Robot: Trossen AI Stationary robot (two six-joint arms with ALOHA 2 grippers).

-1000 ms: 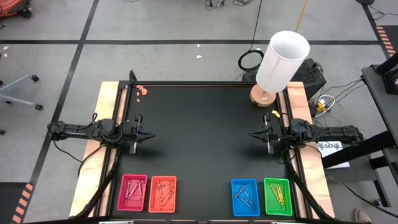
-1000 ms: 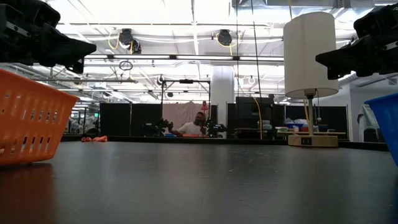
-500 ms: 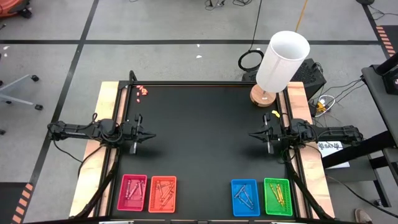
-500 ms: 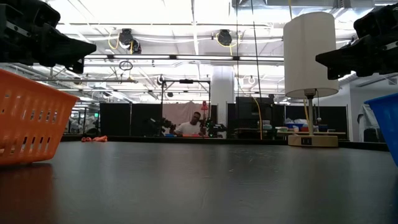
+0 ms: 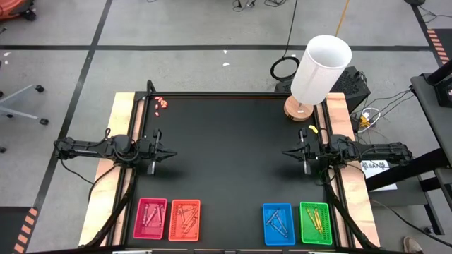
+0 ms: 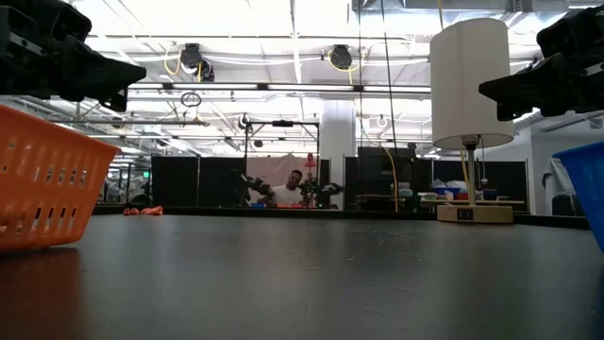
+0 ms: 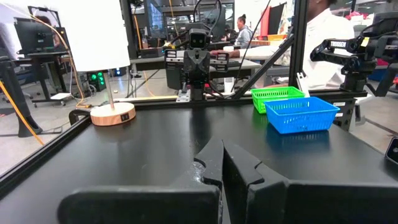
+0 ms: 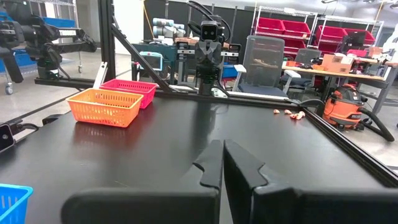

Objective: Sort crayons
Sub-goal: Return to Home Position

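The crayons lie as thin sticks inside four trays along the table's near edge: pink tray (image 5: 150, 218), orange tray (image 5: 185, 219), blue tray (image 5: 278, 224), green tray (image 5: 316, 223). My left gripper (image 5: 172, 152) is shut and empty at the table's left edge, pointing level toward the middle; its shut fingers show in the left wrist view (image 7: 222, 163). My right gripper (image 5: 285, 153) is shut and empty at the right edge, pointing level toward the middle (image 8: 223, 163). Both are well clear of the trays.
A white-shaded lamp (image 5: 319, 69) on a wooden base (image 5: 299, 109) stands at the table's far right corner. A small cluster of pink-red bits (image 5: 162, 103) lies at the far left corner. A person sits at a robot station (image 6: 294, 192) in the room beyond the table.
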